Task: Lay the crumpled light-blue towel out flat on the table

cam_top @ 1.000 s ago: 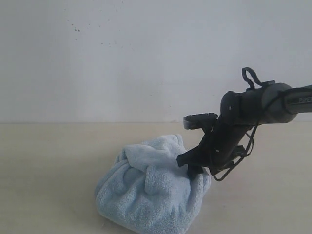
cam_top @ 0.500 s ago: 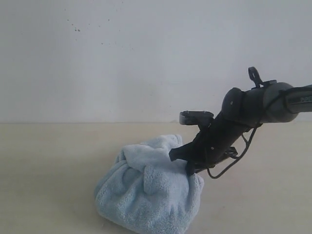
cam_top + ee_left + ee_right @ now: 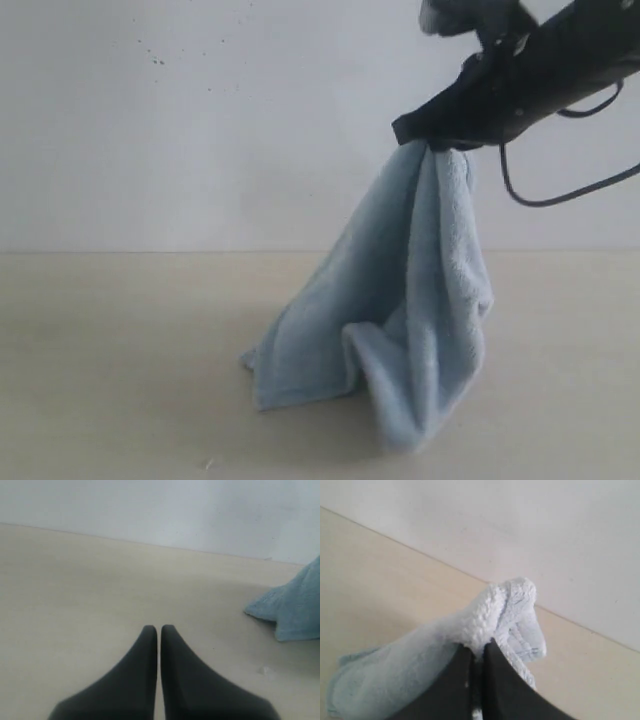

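The light-blue towel (image 3: pixel 400 300) hangs in long folds from my right gripper (image 3: pixel 425 138), which is shut on its top edge high above the table (image 3: pixel 120 350). Its lower end still rests on the table in a loose heap. In the right wrist view the towel (image 3: pixel 485 617) bunches out past the closed black fingertips of the right gripper (image 3: pixel 479 647). My left gripper (image 3: pixel 158 628) is shut with nothing in it, low over the bare table (image 3: pixel 75 590), and the towel's corner (image 3: pixel 292 607) lies some way off from it.
A plain white-grey wall (image 3: pixel 200 120) stands behind the table. A black cable (image 3: pixel 560 195) loops under the right arm. A small speck (image 3: pixel 209 463) lies on the table near the front edge.
My right gripper closed on the crumpled towel and rose up and slightly right, pulling the bundle out into a hanging drape. The towel's lower end stays on the table.
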`<state>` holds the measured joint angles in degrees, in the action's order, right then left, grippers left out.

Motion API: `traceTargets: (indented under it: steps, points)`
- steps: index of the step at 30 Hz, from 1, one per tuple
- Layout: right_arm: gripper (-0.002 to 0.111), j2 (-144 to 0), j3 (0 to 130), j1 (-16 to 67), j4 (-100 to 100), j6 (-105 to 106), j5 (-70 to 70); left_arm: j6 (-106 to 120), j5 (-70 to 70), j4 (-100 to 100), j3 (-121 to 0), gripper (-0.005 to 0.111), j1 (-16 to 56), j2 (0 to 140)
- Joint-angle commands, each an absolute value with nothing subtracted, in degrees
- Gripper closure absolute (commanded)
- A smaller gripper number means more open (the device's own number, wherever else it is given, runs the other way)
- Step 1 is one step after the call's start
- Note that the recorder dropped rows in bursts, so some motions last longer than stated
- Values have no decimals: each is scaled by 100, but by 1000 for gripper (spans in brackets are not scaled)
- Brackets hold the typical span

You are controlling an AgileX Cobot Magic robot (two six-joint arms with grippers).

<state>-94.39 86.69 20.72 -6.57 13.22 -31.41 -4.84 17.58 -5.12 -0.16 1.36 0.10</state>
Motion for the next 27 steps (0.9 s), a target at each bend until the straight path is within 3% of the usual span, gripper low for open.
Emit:
traceTargets:
  steps: [1, 10, 12, 13, 16, 27]
  points:
    - [108, -9196, 8688, 2058, -602, 1584, -3762, -458, 1756, -503, 0, 103, 184, 0]
    - [107, -9650, 8446, 2058, -1236, 2323, -6122, -458, 1756, -503, 0, 103, 184, 0]
    - [94, -9833, 8446, 2058, -1395, 2323, -6729, -458, 1756, -503, 0, 103, 184, 0]
    - [78, -9995, 8446, 2068, -1553, 2323, -6996, -458, 1756, -503, 0, 103, 184, 0]
    - [50, -10380, 8446, 2068, -1729, 2463, -6996, -458, 1756, -503, 0, 103, 184, 0]
    - [49, -9996, 8871, 2068, -1712, 2107, -6681, -458, 1756, -503, 0, 103, 184, 0]
